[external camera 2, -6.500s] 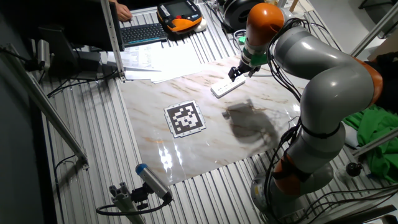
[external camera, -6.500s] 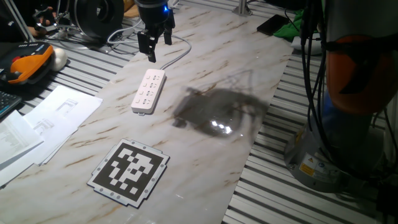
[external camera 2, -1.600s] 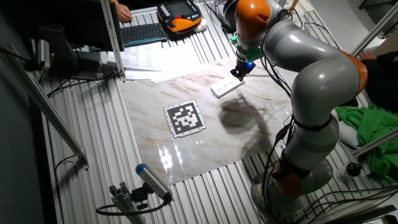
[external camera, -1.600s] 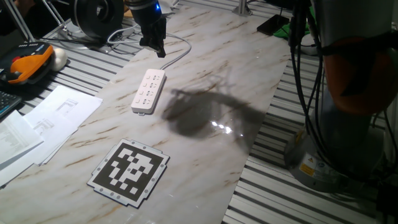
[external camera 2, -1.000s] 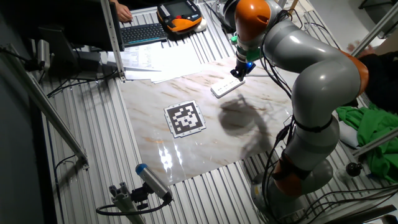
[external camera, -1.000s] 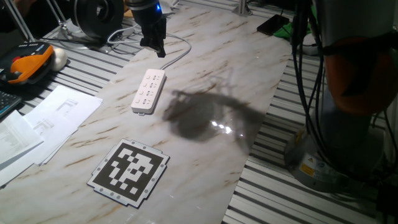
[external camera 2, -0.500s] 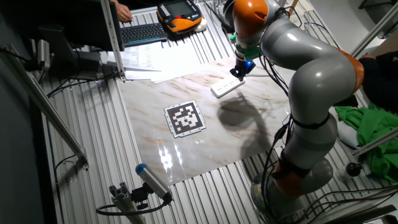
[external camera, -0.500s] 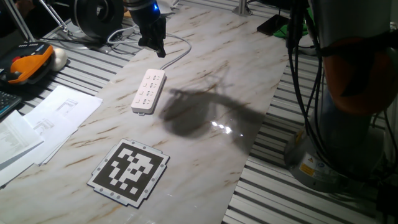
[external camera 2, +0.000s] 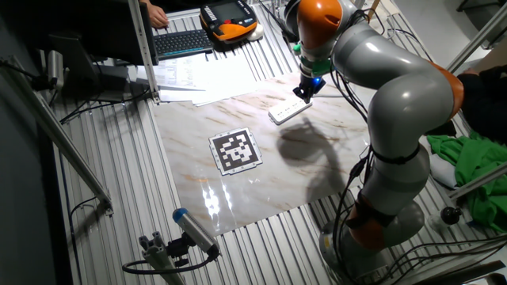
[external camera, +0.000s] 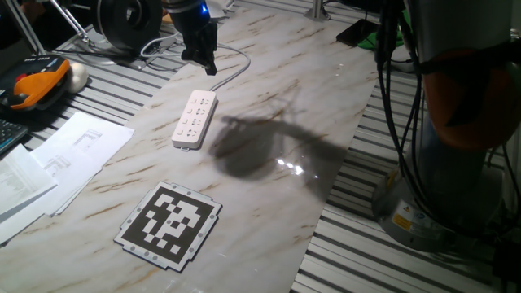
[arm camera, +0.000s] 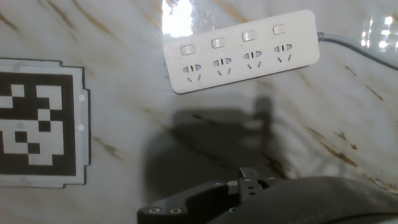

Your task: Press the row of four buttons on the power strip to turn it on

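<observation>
Gripper hovers off the power strip's cable end, fingers shut; the unanchored strip may skid when pressed.

The power strip lies flat on the tabletop, its cable leading off from its far end. The hand hangs above that end. The marker board lies nearer the camera, well apart from the strip.
</observation>
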Controlling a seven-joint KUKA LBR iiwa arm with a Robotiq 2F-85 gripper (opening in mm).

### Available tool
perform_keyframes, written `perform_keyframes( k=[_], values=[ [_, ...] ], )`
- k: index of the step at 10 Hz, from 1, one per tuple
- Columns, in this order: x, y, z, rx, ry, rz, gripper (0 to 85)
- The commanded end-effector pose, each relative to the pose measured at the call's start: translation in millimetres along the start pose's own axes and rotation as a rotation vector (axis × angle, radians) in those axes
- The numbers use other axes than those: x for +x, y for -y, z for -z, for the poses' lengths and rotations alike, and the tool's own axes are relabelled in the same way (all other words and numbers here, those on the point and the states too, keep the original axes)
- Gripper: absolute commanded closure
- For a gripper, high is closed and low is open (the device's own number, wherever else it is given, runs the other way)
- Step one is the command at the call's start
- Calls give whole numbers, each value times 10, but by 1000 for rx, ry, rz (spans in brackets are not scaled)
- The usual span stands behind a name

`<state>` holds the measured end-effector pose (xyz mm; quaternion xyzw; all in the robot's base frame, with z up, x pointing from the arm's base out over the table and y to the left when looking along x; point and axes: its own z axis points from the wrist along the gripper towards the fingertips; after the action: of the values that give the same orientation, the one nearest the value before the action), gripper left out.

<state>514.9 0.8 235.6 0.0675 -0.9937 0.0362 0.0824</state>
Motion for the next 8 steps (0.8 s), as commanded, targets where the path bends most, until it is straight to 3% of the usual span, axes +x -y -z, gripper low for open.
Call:
perform_keyframes(
  k=[1,3,4,6,8],
  values=[
    [0,1,1,-2,2,6,850],
    [0,1,1,17,4,24,850],
    [0,1,1,-12,1,10,850],
    [0,1,1,7,1,13,850],
    [0,1,1,6,-2,27,850]
  ],
)
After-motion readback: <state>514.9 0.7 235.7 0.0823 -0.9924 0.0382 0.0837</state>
